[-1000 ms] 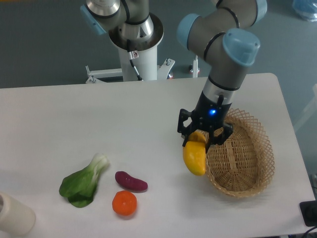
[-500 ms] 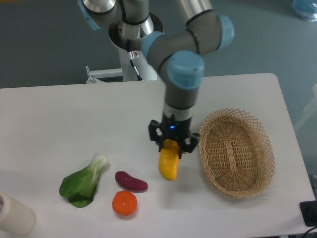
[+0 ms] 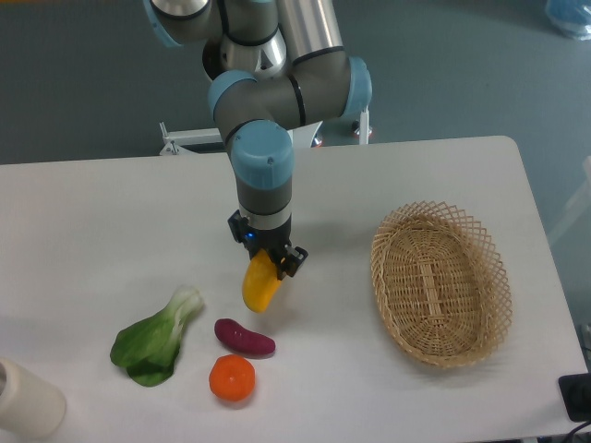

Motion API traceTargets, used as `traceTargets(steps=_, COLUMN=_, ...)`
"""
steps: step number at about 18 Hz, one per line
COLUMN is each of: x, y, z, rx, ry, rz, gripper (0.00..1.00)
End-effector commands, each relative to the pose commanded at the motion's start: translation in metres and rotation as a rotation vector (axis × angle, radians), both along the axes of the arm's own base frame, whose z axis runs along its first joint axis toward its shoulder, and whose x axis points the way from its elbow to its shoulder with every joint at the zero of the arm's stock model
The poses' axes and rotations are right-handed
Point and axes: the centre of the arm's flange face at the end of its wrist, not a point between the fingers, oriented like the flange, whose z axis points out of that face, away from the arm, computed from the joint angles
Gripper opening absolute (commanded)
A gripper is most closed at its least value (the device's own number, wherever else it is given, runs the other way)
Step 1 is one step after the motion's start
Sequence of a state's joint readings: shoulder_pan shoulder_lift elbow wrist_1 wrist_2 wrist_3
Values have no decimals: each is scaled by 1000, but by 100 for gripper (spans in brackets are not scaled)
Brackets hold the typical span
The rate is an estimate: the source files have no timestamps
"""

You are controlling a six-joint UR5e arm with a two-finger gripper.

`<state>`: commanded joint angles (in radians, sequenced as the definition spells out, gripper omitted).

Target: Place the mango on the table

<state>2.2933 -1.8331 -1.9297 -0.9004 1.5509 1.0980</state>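
Note:
My gripper (image 3: 267,261) is shut on the top end of the mango (image 3: 259,284), a smooth yellow-orange oblong fruit that hangs down from the fingers over the white table (image 3: 111,212). The mango's lower end is close to the tabletop, left of the middle; I cannot tell whether it touches. It is well clear of the wicker basket (image 3: 441,281) to the right.
A small purple vegetable (image 3: 245,338) and a round orange fruit (image 3: 232,378) lie just below the mango. A green bok choy (image 3: 154,339) lies to the left. A white cylinder (image 3: 26,400) stands at the front left corner. The arm's base (image 3: 254,74) is at the back.
The gripper has carried the mango leftward, from the basket's left rim to a spot over the table above the purple vegetable. The basket now holds nothing.

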Motion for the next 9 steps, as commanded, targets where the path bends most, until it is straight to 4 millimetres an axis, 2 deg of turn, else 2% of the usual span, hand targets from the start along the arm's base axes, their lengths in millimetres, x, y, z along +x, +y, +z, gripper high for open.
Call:
traceTargets(steps=2, x=2, y=-3, z=-6, rx=-14, ry=-8, rz=-51, gripper=48)
traceTargets(steps=5, x=18, y=-16, z=-23, rx=-47, ry=-35, rz=-83, gripper=48)
traceTargets(steps=9, x=23, y=-13, z=-32, rx=-59, ry=-46, rz=-94, gripper=48)
